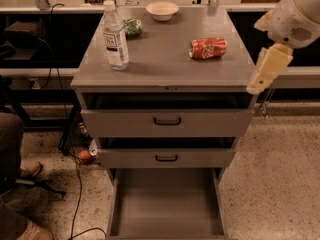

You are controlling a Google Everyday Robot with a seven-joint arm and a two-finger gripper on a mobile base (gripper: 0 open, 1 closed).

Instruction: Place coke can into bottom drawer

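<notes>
The coke can (208,48), red with white lettering, lies on its side on the right part of the gray cabinet top (165,69). The bottom drawer (167,204) is pulled out wide, its flat gray floor bare. My gripper (264,74) hangs from the white arm at the right edge of the camera view, beside the cabinet's right front corner, right of the can and a little nearer the front; it holds nothing.
A clear water bottle (115,36) stands at the left of the top. A white bowl (162,10) and a green object (132,27) sit at the back. Two upper drawers (167,121) are slightly open. A person's legs (15,184) and cables lie on the floor at left.
</notes>
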